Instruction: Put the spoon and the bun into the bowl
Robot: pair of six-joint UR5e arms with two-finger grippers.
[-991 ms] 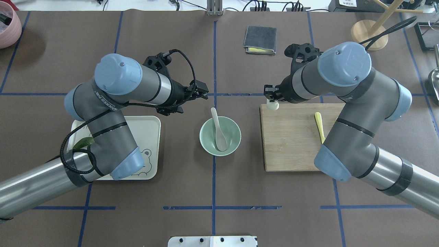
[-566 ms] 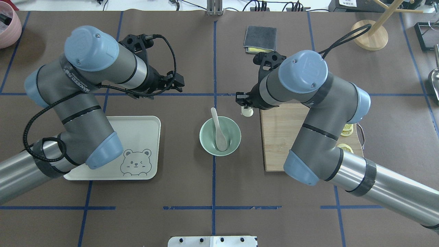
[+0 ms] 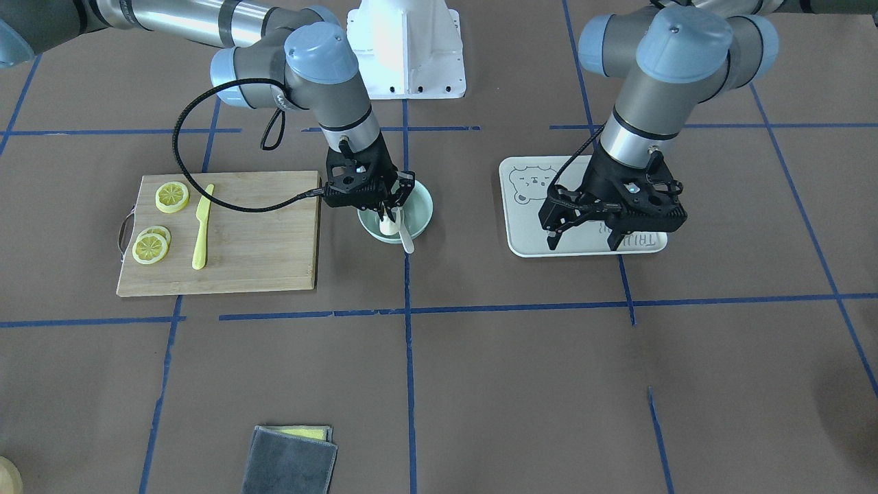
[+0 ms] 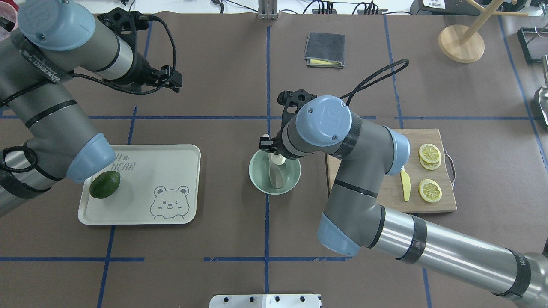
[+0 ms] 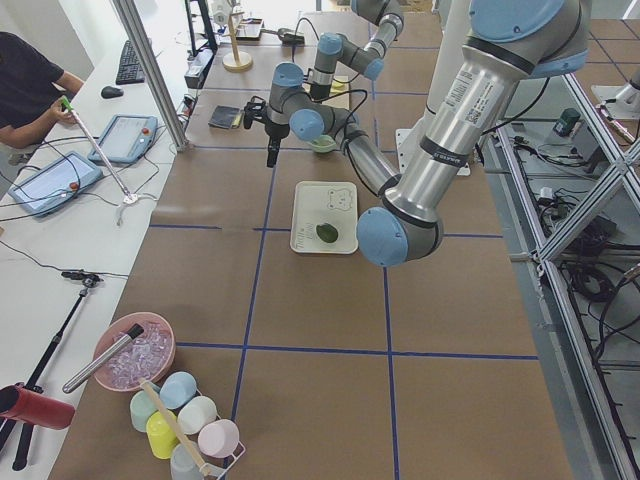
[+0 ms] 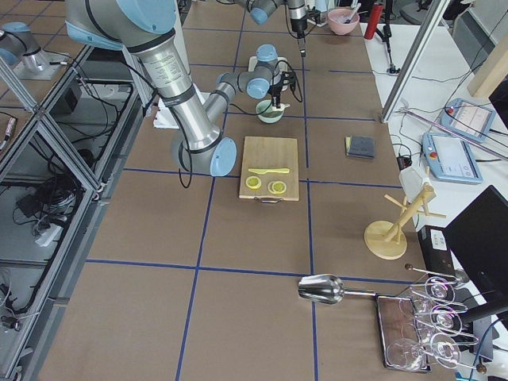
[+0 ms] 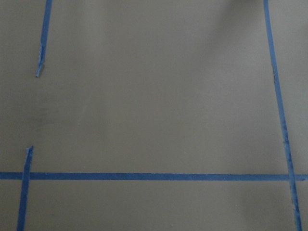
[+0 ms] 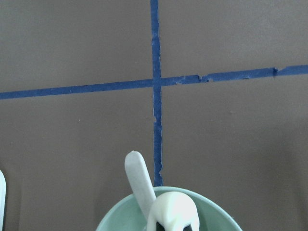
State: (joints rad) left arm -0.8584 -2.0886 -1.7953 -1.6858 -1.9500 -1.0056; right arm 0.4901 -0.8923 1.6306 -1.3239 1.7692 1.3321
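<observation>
The pale mint-green bowl (image 4: 287,185) stands at the table's middle. The off-white spoon (image 4: 276,176) lies in it, scoop down, handle (image 3: 407,242) over the far rim. My right gripper (image 3: 391,215) hangs over the bowl, shut on the white bun (image 3: 388,228). The right wrist view shows the bun (image 8: 173,209) between the fingers, just above the bowl's rim (image 8: 219,209), beside the spoon handle (image 8: 139,185). My left gripper (image 3: 582,243) is open and empty, high over the table beyond the tray.
A cream bear tray (image 4: 171,171) with a green avocado (image 4: 105,184) lies left of the bowl. A wooden cutting board (image 4: 432,205) with lemon slices (image 4: 429,152) and a yellow knife (image 4: 406,185) lies right. A grey cloth (image 4: 325,48) and wooden stand (image 4: 460,42) sit at the back.
My right gripper has carried the bun left from the cutting board's corner to over the bowl. My left arm has drawn back to the left, away from the bowl.
</observation>
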